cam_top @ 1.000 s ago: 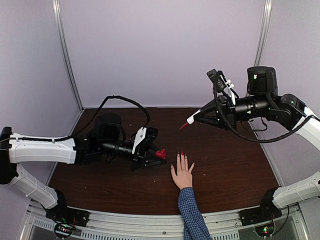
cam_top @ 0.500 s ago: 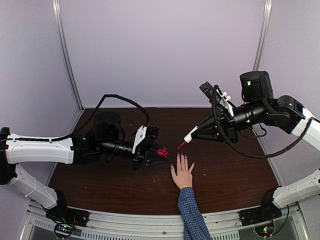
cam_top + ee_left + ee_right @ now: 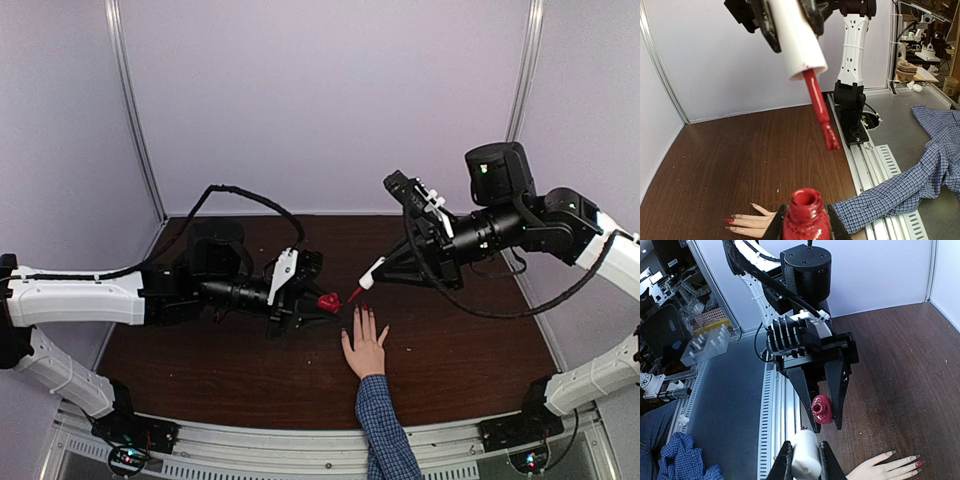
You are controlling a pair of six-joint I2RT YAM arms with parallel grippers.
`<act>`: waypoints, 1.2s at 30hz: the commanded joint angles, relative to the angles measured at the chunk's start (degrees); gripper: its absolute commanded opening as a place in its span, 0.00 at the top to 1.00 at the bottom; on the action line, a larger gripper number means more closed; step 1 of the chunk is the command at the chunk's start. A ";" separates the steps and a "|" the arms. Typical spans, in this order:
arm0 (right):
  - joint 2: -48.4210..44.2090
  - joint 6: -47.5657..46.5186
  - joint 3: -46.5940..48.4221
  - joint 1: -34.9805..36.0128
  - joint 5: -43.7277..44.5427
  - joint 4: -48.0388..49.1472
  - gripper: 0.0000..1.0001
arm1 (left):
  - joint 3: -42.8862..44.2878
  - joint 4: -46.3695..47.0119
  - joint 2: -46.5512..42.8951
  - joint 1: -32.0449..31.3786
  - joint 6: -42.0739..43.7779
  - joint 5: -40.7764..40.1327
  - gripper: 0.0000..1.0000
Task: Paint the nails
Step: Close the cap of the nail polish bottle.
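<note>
A light-skinned hand (image 3: 366,348) in a blue checked sleeve (image 3: 384,440) lies flat on the table, fingers pointing away from the arm bases. One of the nails (image 3: 729,220) is dark red and the nails beside it look bare; the red nail (image 3: 919,463) also shows in the right wrist view. My left gripper (image 3: 320,300) is shut on the open red polish bottle (image 3: 806,215), just left of the fingertips. My right gripper (image 3: 804,460) is shut on the white cap (image 3: 806,456). Its red brush (image 3: 820,107) hangs between the bottle mouth and the fingertips, touching neither.
The brown tabletop (image 3: 460,340) is walled in by pale panels. A metal rail (image 3: 300,455) runs along the near edge by the arm bases. The sleeve crosses that rail. The right arm (image 3: 520,215) reaches in over the table's right half.
My right gripper has swung down and to the left, carrying the brush from high over the table to just beside the bottle and above the fingertips. The left gripper and bottle edged slightly right.
</note>
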 commanded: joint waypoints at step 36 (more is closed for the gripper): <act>3.21 -4.49 4.61 5.07 12.19 -0.96 1.00 | 3.68 -1.46 2.33 -0.35 0.57 -2.58 1.00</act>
